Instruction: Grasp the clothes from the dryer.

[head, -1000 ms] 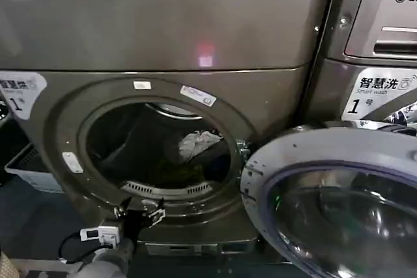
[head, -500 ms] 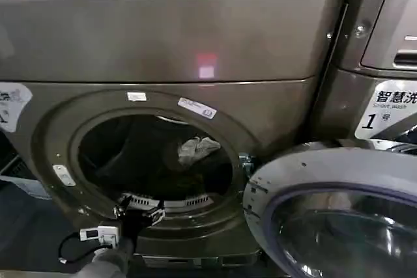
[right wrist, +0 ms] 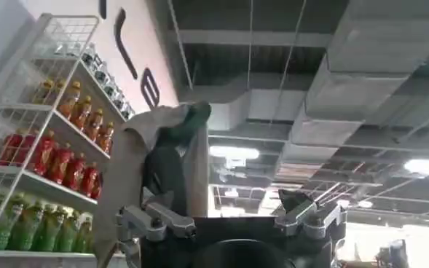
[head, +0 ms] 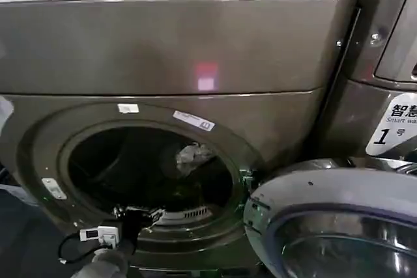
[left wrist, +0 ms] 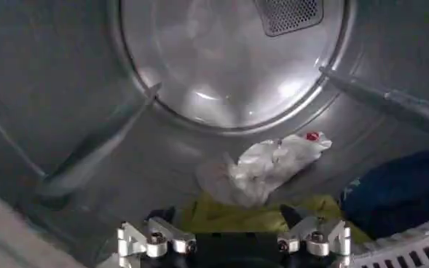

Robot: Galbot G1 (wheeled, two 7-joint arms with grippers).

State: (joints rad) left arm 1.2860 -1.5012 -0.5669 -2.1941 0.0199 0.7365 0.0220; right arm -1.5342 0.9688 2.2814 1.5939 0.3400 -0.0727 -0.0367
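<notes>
**Left gripper at dryer mouth, nothing held**

Dryer (head: 163, 50) standing bronze-grey with porthole open; door (head: 339, 226) swung out to the right of the opening. Second similar machine (head: 391, 43) just beside on the right, with white "1" sticker (head: 394, 128).

Clothes (left wrist: 272, 167) lying low inside the shiny drum (left wrist: 221, 58), near the back wall: pale grey-white garment (head: 191, 155) on top, with a small red mark, touching the yellow-green garment (left wrist: 229, 215) spread beneath and nearer the opening. Dark blue fabric (left wrist: 400, 189) beside them, against the drum wall.

Left gripper (left wrist: 229, 237) positioned at the lower rim of the porthole (head: 140, 215), pointing into the drum. Fingers (left wrist: 156, 237) spread wide, empty, apart from the clothes.

Right gripper (right wrist: 229, 218) raised, pointing up toward ceiling (right wrist: 309, 73) and a shelf of bottles (right wrist: 46, 160). Fingers parted; a pale cloth (right wrist: 163, 153) behind the one on the shelf side. Grip on that cloth: none.
</notes>
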